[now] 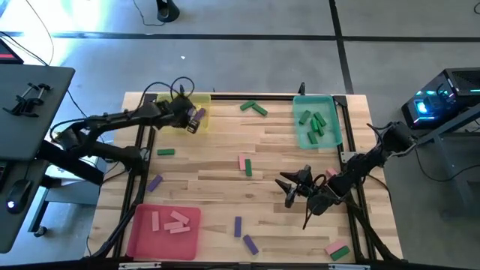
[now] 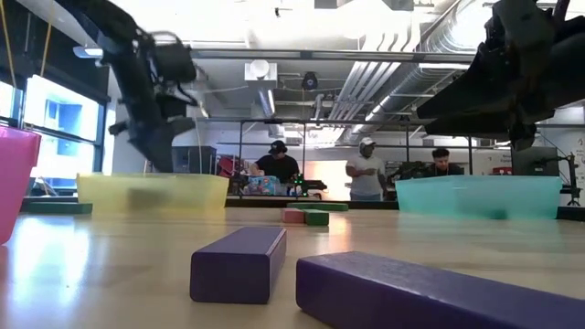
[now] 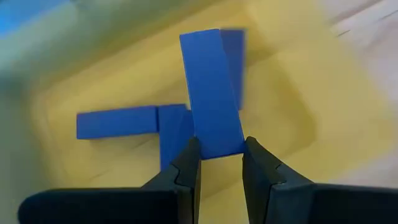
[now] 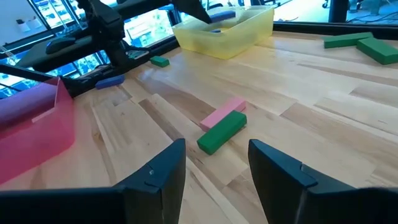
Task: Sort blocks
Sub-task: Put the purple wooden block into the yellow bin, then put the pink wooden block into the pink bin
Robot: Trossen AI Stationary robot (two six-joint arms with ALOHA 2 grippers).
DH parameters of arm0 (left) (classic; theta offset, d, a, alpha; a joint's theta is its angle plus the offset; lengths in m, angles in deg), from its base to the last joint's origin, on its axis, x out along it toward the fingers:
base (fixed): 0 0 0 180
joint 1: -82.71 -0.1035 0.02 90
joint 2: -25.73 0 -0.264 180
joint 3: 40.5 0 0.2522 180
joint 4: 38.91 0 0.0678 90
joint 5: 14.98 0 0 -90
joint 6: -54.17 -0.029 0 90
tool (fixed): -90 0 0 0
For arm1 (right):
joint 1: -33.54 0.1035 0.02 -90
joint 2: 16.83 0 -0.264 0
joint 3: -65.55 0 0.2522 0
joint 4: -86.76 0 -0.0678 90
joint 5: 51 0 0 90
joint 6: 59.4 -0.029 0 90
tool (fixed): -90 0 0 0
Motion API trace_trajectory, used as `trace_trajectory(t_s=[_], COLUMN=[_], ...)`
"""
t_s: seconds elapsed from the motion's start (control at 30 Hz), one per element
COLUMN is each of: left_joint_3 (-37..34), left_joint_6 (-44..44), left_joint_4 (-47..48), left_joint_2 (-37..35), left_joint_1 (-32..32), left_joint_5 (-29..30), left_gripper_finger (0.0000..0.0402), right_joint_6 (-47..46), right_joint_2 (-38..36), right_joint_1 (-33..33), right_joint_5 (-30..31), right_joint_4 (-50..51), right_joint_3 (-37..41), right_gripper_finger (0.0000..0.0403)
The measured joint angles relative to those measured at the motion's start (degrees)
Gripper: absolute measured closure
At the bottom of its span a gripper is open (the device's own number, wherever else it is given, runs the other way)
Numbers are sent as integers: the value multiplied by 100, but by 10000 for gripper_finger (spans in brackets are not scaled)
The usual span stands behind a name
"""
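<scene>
The left hand (image 1: 196, 118) hangs over the yellow tray (image 1: 201, 103) at about eleven o'clock on the worktop (image 1: 217, 161), clenched on a purple block (image 3: 210, 93) held by one end between its two dark fingers (image 3: 186, 171). Below it, at least two more purple blocks (image 3: 117, 122) lie flat on the tray's smooth, translucent floor, just beside each other. The right hand (image 1: 289, 189) hovers at about four o'clock with its fingers spread and nothing between them. Ahead of it a pink block (image 4: 222, 112) and a green block (image 4: 222, 132) lie side by side, touching, near the worktop's middle.

The worktop is pale planked wood with a dark metal frame along its edges. A teal tray (image 1: 331, 135) at one o'clock holds several green blocks (image 1: 315, 124); a red tray (image 1: 142, 232) at seven o'clock holds pink ones (image 1: 175, 221). Loose bars lie scattered: a green pair (image 1: 254, 108) at twelve, purple ones (image 1: 243, 235) near six, a pink and green pair (image 1: 337, 250) at five. All are plain, matte, square-edged bars.

Three people (image 2: 366, 170) stand in the room beyond; any writing there is probably too far off to read.
</scene>
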Motion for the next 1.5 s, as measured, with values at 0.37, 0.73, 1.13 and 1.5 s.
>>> trace_trajectory(t_s=[0.37,0.73,1.13,1.5], left_joint_3=[2,2,7,327], left_joint_6=[-581,-902,-862,-715], left_joint_4=[-273,-717,-754,-150], left_joint_2=[855,856,1376,798], left_joint_1=[-1139,-1212,-1209,-1072], left_joint_5=[-39,-397,-991,-1055], left_gripper_finger=[349,348,260,180], right_joint_6=[20,-29,-39,-39], right_joint_2=[0,0,0,2], right_joint_1=[2,11,11,11], right_joint_5=[-28,-122,-247,-245], right_joint_4=[15,28,28,136], right_joint_3=[-2,0,0,0], right_gripper_finger=[242,242,242,242])
